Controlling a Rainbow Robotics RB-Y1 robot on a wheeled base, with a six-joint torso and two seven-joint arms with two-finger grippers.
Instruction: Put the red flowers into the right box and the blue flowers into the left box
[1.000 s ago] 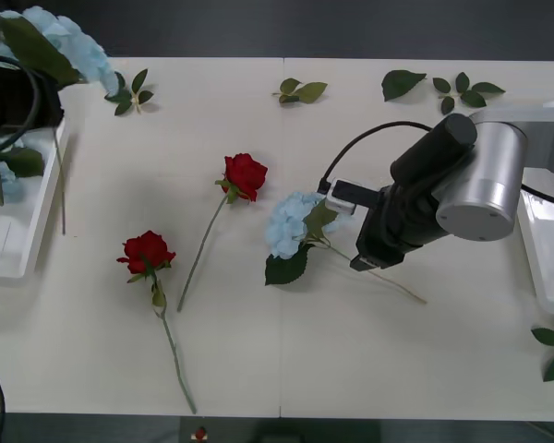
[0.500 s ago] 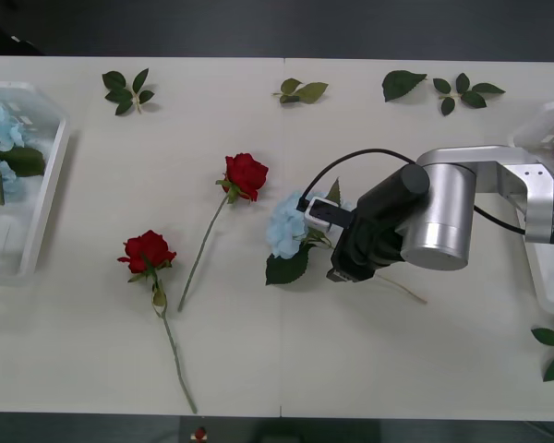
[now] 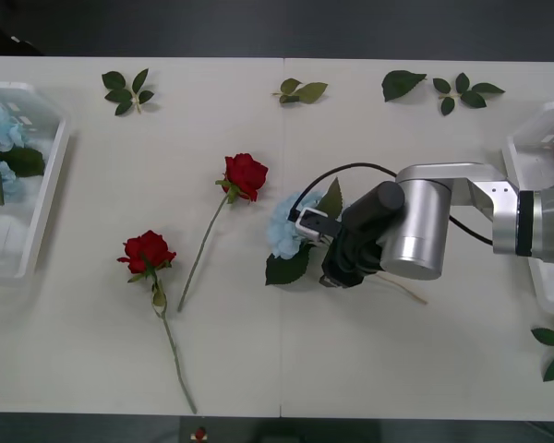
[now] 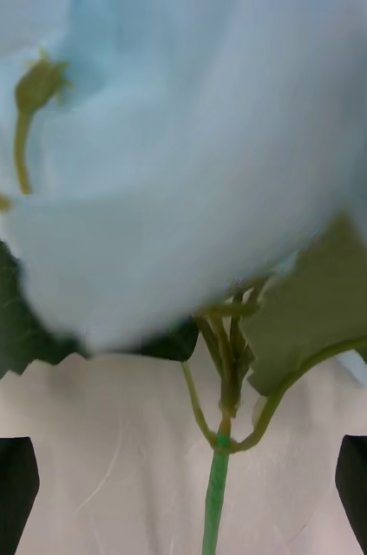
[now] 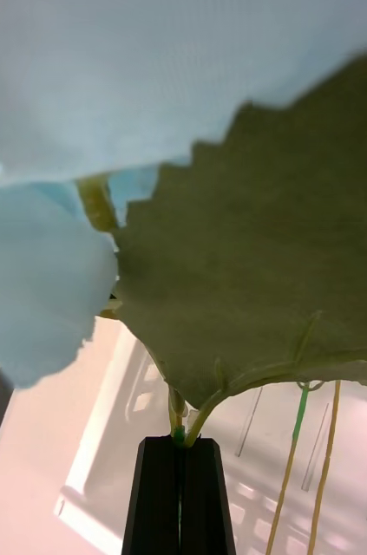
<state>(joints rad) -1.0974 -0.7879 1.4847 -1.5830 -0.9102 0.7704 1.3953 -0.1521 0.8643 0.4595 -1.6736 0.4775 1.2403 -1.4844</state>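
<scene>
1. The right gripper (image 4: 187, 494), black fingers spread wide, straddles a blue flower (image 3: 283, 224) lying mid-table, its thin green stem (image 4: 215, 494) between them.
2. The left gripper (image 5: 181, 494), flat fingers clamped on another blue flower's stem, holds frilly petals (image 5: 36, 286) and a serrated leaf (image 5: 270, 269) above the ribbed white left box (image 5: 105, 451).

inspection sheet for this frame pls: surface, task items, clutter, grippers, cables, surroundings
Surface: pale table, seam down the middle.
Job's things: two red flowers and one blue flower loose mid-table; left box holds blue blooms; right box shows a red bloom.
Clutter: leaf sprigs along the far edge and near right corner.
Grippers: right gripper open, straddling the blue flower's stem; left gripper shut on a blue flower stem over the left box.
Cables: black cable looping off the right wrist.
Surroundings: dark floor beyond the table, a black object at the far left corner.
</scene>
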